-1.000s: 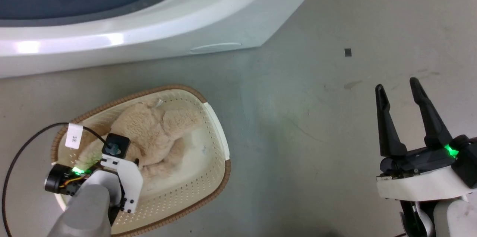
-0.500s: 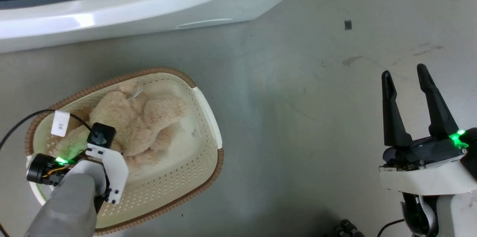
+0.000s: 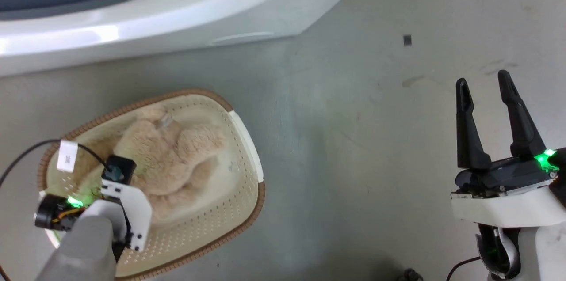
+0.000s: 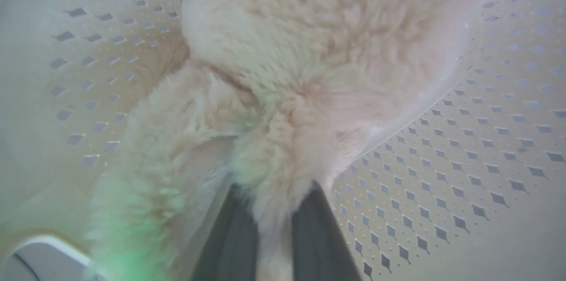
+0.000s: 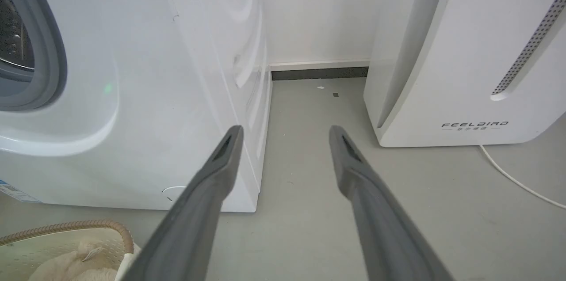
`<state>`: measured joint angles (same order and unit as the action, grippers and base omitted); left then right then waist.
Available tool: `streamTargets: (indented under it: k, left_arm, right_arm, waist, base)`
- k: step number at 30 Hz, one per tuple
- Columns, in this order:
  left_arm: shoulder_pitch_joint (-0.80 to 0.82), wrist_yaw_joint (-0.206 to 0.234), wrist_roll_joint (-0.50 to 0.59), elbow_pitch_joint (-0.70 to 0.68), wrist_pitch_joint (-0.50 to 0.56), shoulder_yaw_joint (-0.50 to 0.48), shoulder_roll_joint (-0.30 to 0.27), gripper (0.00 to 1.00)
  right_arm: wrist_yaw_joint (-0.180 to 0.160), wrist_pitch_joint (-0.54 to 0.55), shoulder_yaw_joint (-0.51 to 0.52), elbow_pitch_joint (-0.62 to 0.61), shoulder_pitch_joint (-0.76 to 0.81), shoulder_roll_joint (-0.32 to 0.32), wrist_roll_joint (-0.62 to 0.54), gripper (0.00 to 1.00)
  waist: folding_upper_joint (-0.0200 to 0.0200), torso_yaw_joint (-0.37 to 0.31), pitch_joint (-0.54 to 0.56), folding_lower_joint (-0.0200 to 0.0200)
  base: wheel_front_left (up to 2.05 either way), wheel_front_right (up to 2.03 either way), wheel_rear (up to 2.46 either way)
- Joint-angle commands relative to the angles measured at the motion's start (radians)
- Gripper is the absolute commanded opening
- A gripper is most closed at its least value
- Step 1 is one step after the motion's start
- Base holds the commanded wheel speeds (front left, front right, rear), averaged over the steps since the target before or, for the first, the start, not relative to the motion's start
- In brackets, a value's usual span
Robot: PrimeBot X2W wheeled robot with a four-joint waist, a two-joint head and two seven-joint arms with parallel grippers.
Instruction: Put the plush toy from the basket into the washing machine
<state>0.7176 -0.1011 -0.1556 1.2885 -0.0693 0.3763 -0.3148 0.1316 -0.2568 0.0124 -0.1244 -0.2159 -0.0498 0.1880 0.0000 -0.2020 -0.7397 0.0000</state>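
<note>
The shaggy beige plush toy [image 3: 172, 157] lies in the cream perforated basket [image 3: 261, 197] on the floor in front of the white washing machine [image 3: 177, 20]. My left wrist [image 3: 119, 197] reaches down into the basket's near left end. In the left wrist view my left gripper [image 4: 274, 192] is shut on a tuft of the plush toy [image 4: 309, 51], with the basket wall [image 4: 464, 139] beside it. My right gripper [image 3: 483, 80] hangs open over bare floor at the right, holding nothing. The right wrist view shows the right gripper [image 5: 286, 131], the washing machine [image 5: 132, 95] and its grey gasket [image 5: 48, 51].
A white FEELBIRD appliance [image 5: 464, 51] stands right of the washer, with a floor gap between them and a white cable [image 5: 517, 179] beside it. A black cable with a white tag [image 3: 67, 156] loops over the basket's left end. Grey floor spreads between basket and right gripper.
The whole head picture has shifted, so the camera moved. My left gripper stays down in the basket at the toy. The right gripper remains open.
</note>
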Motion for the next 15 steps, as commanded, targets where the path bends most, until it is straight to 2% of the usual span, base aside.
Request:
streamTargets:
  k: [1,11,15]
  left_arm:
    - [-0.016,-0.002,-0.007,0.002,-0.016,-0.001,0.009,0.0]
    - [-0.121,0.003,-0.066,-0.001,-0.16,-0.029,0.054,0.0]
    - [-0.163,0.007,-0.076,-0.031,-0.187,-0.033,0.07,0.0]
  right_arm:
    - [-0.001,-0.005,0.002,0.005,-0.008,0.0,0.005,1.0]
    - [-0.001,-0.005,0.005,0.048,0.043,0.0,0.0,1.0]
    - [-0.001,-0.005,0.004,0.065,0.068,0.0,-0.006,1.0]
  waist:
    - [0.0,0.005,0.042,0.0]
    - [0.0,0.028,0.247,0.0]
    - [0.0,0.05,0.321,0.0]
  base:
    - [0.0,0.0,0.0]
    - [0.0,0.0,0.0]
    - [0.0,0.0,0.0]
